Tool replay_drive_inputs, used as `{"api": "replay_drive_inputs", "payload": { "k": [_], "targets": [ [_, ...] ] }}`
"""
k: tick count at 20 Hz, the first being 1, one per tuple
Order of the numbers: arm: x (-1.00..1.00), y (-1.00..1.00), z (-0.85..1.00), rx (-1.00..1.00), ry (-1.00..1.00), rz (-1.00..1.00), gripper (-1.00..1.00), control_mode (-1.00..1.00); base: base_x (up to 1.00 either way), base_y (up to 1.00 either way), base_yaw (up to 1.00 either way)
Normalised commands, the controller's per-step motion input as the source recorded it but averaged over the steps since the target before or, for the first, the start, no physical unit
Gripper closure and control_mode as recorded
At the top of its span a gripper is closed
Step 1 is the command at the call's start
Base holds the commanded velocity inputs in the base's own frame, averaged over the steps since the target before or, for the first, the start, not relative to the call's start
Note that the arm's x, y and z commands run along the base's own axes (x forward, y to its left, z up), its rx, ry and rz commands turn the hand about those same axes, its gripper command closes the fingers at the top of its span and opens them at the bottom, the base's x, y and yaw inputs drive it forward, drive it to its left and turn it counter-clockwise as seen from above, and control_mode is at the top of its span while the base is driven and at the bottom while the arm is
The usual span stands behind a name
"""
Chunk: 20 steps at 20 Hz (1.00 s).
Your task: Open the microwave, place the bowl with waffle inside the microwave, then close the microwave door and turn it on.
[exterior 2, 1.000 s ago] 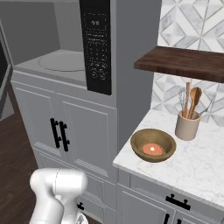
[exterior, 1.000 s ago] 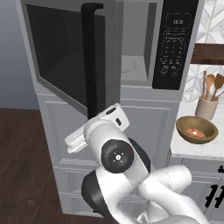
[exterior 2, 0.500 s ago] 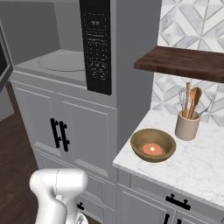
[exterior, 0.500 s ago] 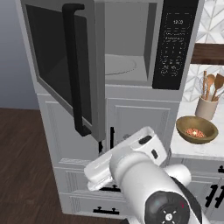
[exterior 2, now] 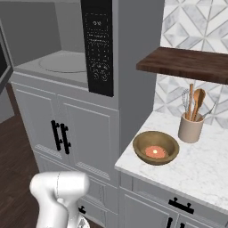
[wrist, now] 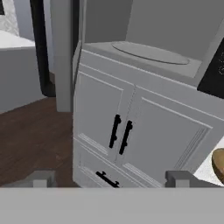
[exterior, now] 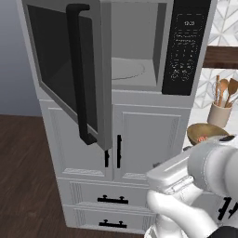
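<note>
Swung wider: microwave door [exterior: 69, 79]; arm pulled back low
Bowl [exterior 2: 156, 147] with waffle [exterior 2: 154, 152] lying right of wide, empty gripper [wrist: 111, 180], near counter edge

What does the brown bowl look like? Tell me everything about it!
The bowl is round, shallow and brown, and looks wooden. It sits upright on the white marble counter, near the corner by the tall grey cabinet, in front of the beige crock of spoons but not touching it. Inside lies the small reddish-orange waffle. Nothing is holding the bowl.
</note>
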Motion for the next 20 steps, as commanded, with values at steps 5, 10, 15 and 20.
{"api": "replay_drive_inputs", "payload": {
  "k": [5,10,15,20],
  "targets": [
    [0.28,-0.33,0.07,0.00,0.58,0.13,-1.00,-1.00,0.00,0.00,0.00],
    [0.44,-0.26,0.00,0.48,0.23,0.00,-1.00,-1.00,0.00,0.00,0.00],
    [0.53,0.00,0.00,0.67,0.01,-0.05,-1.00,-1.00,0.00,0.00,0.00],
    [0.45,0.26,-0.08,0.62,0.01,-0.12,-1.00,-1.00,0.00,0.00,0.00]
  ]
}}
